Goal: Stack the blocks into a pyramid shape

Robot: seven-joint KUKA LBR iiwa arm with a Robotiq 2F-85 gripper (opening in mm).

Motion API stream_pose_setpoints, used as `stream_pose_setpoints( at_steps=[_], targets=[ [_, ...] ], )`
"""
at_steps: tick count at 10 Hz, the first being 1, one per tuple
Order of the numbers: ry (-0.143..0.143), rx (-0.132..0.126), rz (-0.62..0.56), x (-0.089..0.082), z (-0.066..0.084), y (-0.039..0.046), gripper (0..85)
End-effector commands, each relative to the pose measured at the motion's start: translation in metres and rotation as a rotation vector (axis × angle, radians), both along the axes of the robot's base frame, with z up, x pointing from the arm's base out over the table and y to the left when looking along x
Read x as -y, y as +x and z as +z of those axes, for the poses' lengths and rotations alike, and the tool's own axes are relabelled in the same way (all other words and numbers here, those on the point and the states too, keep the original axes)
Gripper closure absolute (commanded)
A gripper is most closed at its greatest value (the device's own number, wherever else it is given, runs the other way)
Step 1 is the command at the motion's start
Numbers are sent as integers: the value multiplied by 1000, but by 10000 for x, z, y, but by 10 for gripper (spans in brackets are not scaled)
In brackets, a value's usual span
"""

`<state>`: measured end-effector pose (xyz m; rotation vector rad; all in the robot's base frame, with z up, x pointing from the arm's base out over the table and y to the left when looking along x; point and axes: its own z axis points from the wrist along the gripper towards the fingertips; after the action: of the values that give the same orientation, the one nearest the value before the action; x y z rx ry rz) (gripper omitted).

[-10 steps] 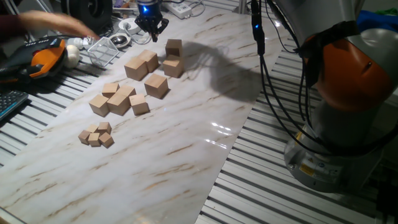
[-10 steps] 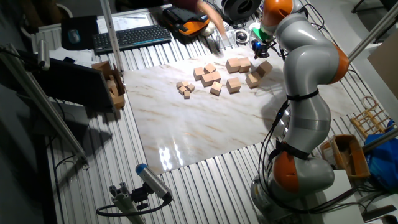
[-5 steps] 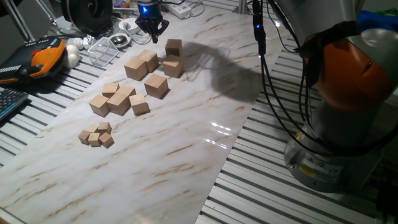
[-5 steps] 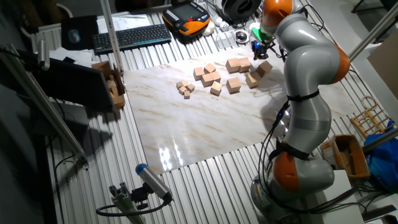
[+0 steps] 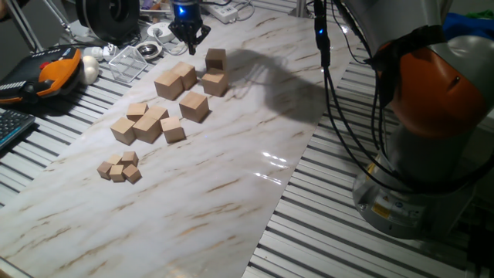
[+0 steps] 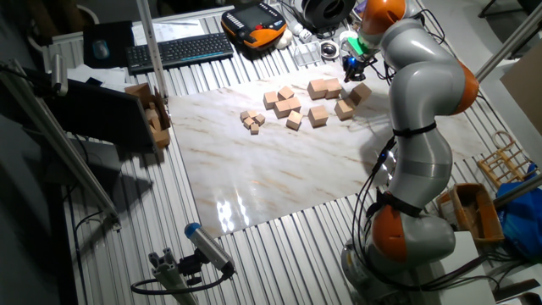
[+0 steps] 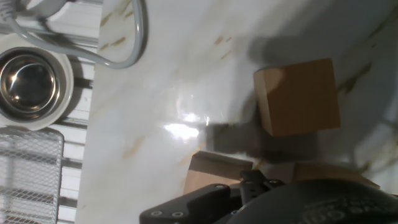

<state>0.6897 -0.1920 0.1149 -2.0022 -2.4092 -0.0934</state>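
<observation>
Several large plain tan blocks lie loose at the far end of the marble board [image 5: 231, 177]. One block [image 5: 215, 59] sits farthest back, with another [image 5: 214, 82] just in front of it. A touching pair [image 5: 176, 80] lies to their left and one more block [image 5: 194, 106] sits nearer. None is stacked. My gripper [image 5: 189, 42] hangs shut and empty just above the board's far edge, left of the farthest block [image 6: 362, 91]. The hand view looks down on that block [image 7: 297, 96], with parts of other blocks at the bottom edge. My fingertips are hidden there.
Medium wooden cubes [image 5: 147, 123] and tiny cubes [image 5: 120, 167] lie further along the board. Past the far edge are a wire basket [image 5: 127, 62], a metal bowl [image 7: 28, 84], a cable [image 7: 127, 43] and an orange pendant [image 5: 58, 73]. The arm's base [image 5: 417, 154] stands to the right.
A person's arm that reached over the wire basket has pulled back out of view. My gripper has stayed in place and the blocks have not moved.
</observation>
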Motion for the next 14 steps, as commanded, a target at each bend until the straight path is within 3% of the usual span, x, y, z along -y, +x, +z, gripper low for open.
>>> stream_pose_setpoints(
  at_steps=[1, 4, 6, 13, 14],
  targets=[
    [9, -6, 0, 8, -33, 36, 850],
    [-4, 10, 33, -31, -72, 48, 850],
    [-9, 17, 25, -115, -101, -11, 850],
    [-14, 16, 38, -136, -110, -25, 850],
    [-28, 8, 52, -136, -110, -25, 850]
  ],
)
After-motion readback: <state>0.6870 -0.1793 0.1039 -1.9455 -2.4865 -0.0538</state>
